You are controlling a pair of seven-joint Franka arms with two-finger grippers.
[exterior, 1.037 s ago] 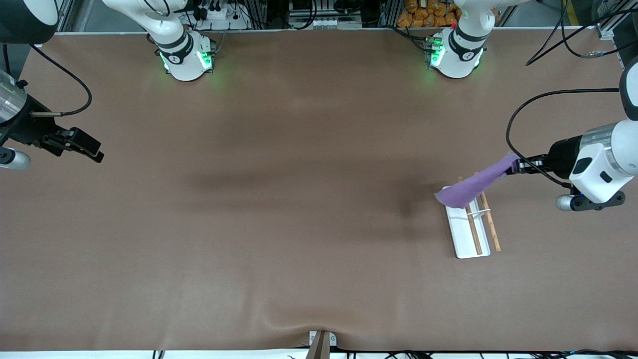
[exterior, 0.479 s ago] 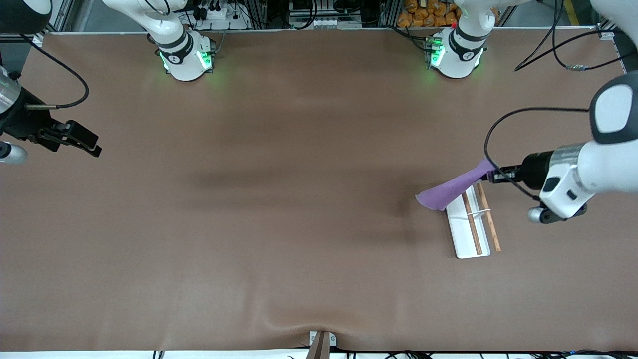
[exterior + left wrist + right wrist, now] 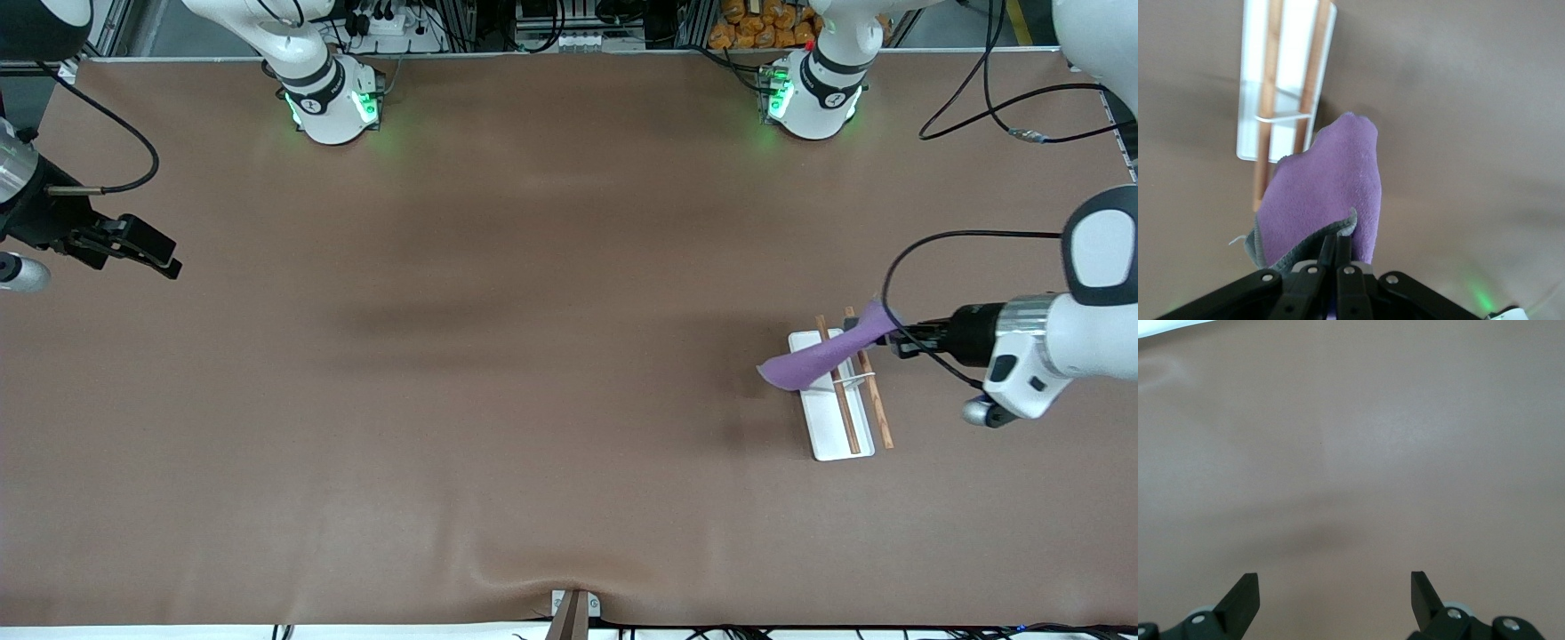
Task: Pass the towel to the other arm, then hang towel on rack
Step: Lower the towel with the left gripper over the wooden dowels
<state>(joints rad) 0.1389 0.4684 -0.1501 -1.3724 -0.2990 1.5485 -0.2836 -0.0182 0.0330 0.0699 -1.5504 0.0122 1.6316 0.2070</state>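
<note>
A brown tabletop carries the white rack, which lies toward the left arm's end.

The rack sits on the table at about three o'clock, toward the left arm's end. The towel hangs over the rack's ten o'clock corner, from the left gripper's fingers.

- A robotics lab: two white robot arm bases with green lights stand bolted at the top of the frame.
- A wide brown-covered table fills the frame.
- Black cables and aluminium framing line the top edge.
</note>
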